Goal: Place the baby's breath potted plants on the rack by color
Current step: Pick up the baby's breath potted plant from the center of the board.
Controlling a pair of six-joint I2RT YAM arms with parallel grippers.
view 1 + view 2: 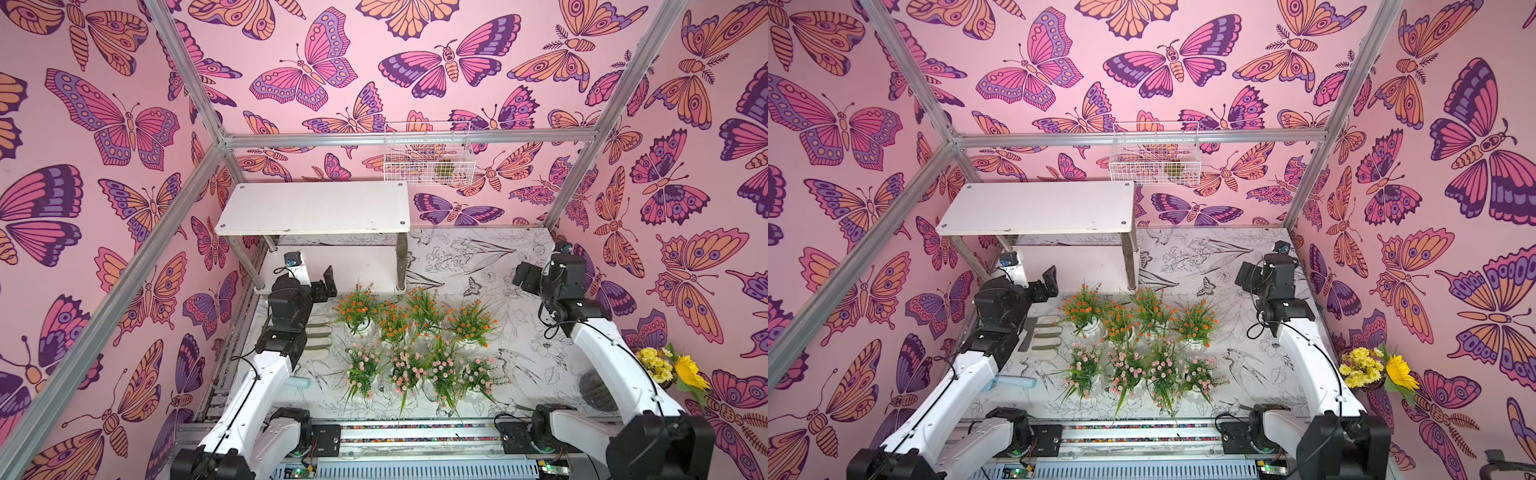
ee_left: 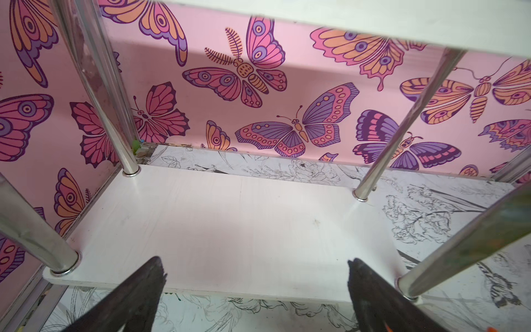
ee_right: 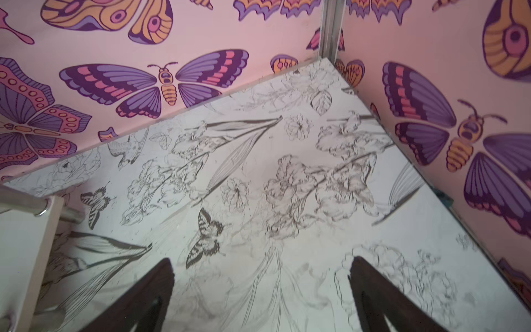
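– Between the jaws of the left gripper (image 2: 255,264), what is there?
– Nothing but air. They stand spread wide, empty and touching nothing, and they face the lower board (image 2: 230,230) of the rack (image 1: 311,208). That board is bare, and so is the top one
– And the right gripper (image 3: 261,260)?
– Spread wide too, holding nothing, aimed at bare table (image 1: 478,266) toward the far right corner
– Where are the baby's breath potted plants?
– All eight stand upright on the table in front of the rack, none shelved yet. They form two rows running side to side, parallel to the rack's long edge. The orange row is nearer the rack and the pink row (image 1: 405,370) is nearer the arm bases
– Which arm is better placed?
– The left, I'd judge. The leftmost orange plant (image 1: 359,305) sits just beside its gripper, toward the table's middle, and the rack is on that arm's side. The right gripper is apart from the rightmost orange plant (image 1: 471,322)
– What does the move turn on?
– Swinging from the shelf across to that pot, then reaching the white pot under its spray, where neighbouring leaves crowd close
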